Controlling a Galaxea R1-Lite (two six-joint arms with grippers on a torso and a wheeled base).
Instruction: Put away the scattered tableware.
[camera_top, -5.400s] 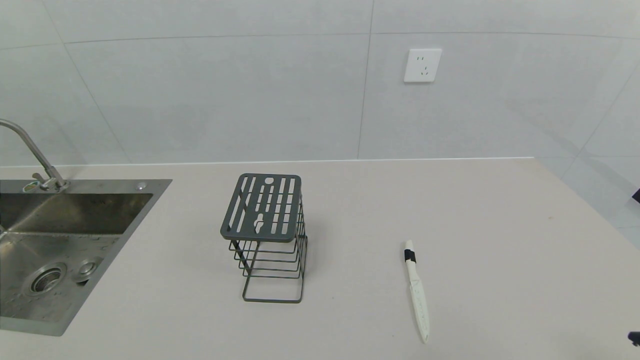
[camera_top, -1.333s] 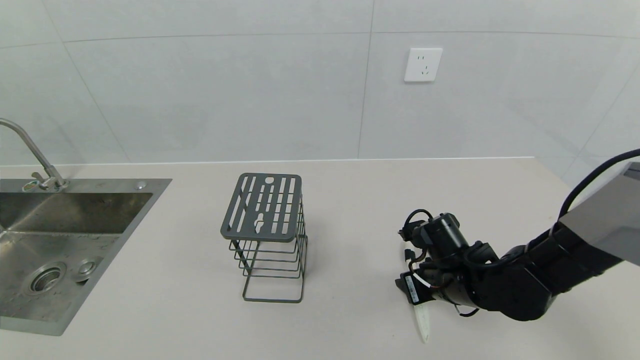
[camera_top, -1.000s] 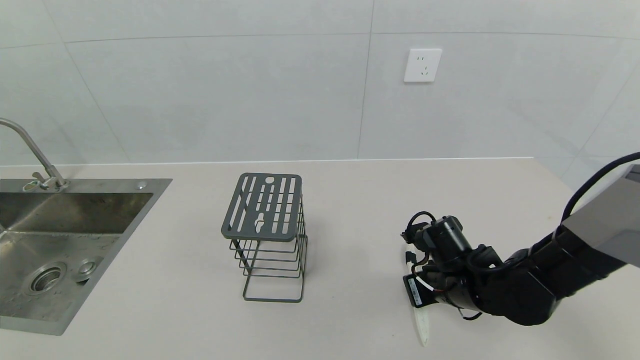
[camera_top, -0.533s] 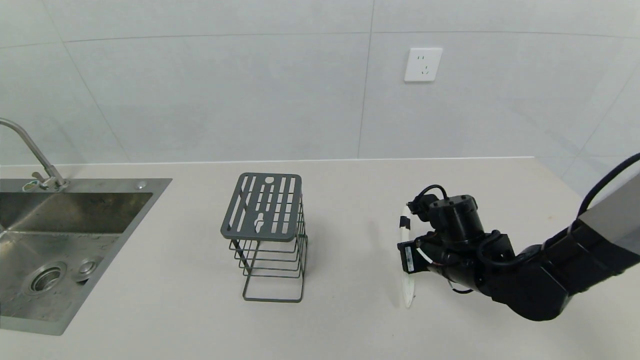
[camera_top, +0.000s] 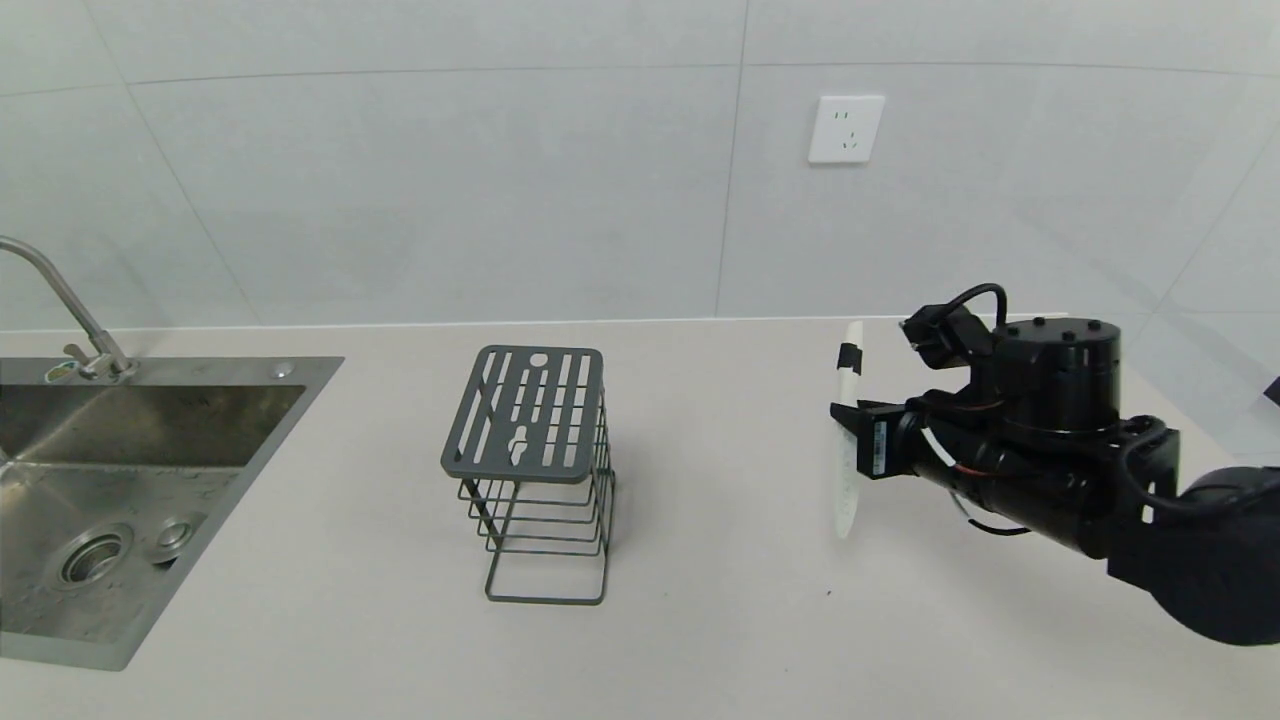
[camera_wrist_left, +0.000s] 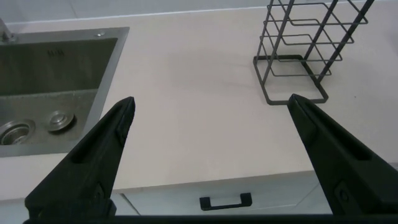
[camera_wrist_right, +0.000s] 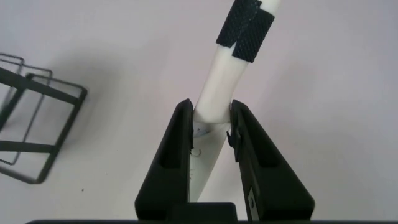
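Right gripper fingers clamped on knife; knife upright, handle above fingers, blade below. Left gripper fingers spread, empty. Rack well apart from fingers. Watch narrow pinch: knife may pivot or slip, so blade misses your slot.

Sink and tap cut by head view's left edge, knife middle hidden inside right gripper

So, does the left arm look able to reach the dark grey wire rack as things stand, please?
Probably yes: only bare beige countertop lies between the open fingers of the left gripper and the dark grey wire rack.
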